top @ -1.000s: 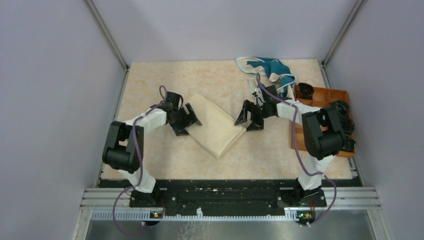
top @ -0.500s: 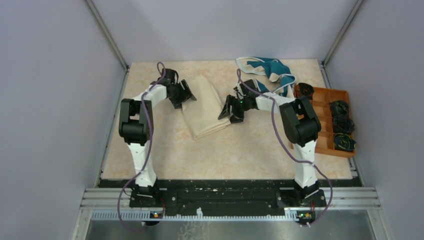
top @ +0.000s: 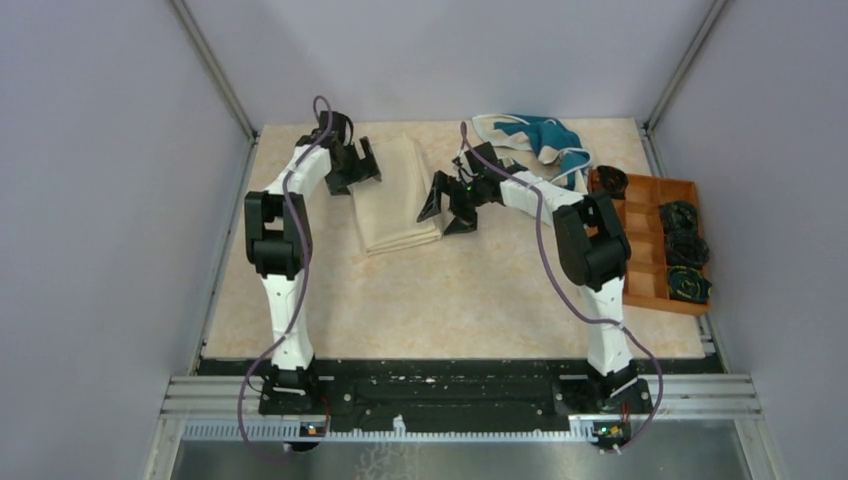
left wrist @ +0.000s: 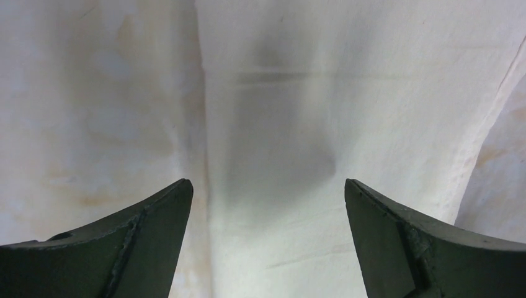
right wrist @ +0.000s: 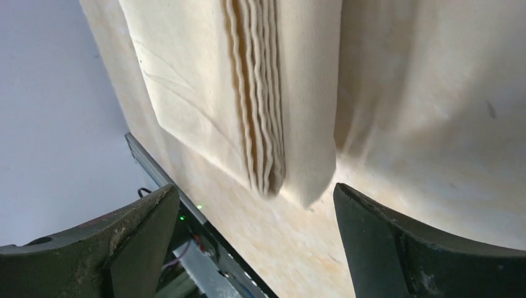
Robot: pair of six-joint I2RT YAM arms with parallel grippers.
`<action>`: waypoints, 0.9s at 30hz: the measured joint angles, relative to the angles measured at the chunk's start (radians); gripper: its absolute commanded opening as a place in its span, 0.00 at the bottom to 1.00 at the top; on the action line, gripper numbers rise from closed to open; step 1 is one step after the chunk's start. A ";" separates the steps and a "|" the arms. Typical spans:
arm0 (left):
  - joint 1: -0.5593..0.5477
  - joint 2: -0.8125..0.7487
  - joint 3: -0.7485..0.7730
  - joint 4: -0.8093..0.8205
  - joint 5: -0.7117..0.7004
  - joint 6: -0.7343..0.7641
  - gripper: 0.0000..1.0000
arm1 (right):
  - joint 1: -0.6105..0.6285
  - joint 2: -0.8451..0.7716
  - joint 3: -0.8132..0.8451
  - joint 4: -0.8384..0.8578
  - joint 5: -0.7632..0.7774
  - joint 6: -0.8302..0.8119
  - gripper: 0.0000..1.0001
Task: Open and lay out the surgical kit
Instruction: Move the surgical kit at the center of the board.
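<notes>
L gripper (top: 362,170) is seen released, jaws spread wide w/ nothing clamped btwn them; in the L wrist view its fingers (left wrist: 149,248) are held just over the beige cloth wrap (top: 395,195), though contact can't be told. R gripper (top: 445,205) is likewise seen released, jaws wide apart and gripping nothing; in the R wrist view its fingers (right wrist: 384,248) are placed either side of a corner of the wrap, where stacked folded layers are shown edge-on. The wrap is found folded shut as a flat oblong bundle on the table (top: 450,300), towards the far side, left of centre, btwn the two grippers: L gripper at its far-left edge, R gripper at its right edge. Its contents are hidden by the folds. A teal-and-white fabric (top: 535,140) is seen crumpled at the far edge, right of the R gripper, apart from the wrap. An orange-brown compartment tray (top: 650,180) is set at the table's right edge, w/ dark items held in several compartments
</notes>
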State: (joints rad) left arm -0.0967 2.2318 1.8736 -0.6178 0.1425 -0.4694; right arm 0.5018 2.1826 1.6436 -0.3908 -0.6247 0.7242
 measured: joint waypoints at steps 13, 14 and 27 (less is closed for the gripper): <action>-0.441 -0.286 -0.150 -0.146 -0.308 0.118 0.77 | -0.166 -0.490 -0.362 -0.142 0.087 -0.236 0.92; -0.492 -0.273 -0.134 -0.162 -0.326 0.124 0.77 | -0.166 -0.516 -0.383 -0.144 0.087 -0.241 0.92; -0.566 0.023 0.161 -0.320 -0.467 0.148 0.69 | -0.299 -0.647 -0.621 -0.127 0.064 -0.270 0.91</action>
State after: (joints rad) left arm -0.6624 2.2547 2.0342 -0.9375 -0.3248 -0.3218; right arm 0.2028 1.5360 1.0222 -0.5175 -0.5606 0.4541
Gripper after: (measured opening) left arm 0.717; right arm 0.912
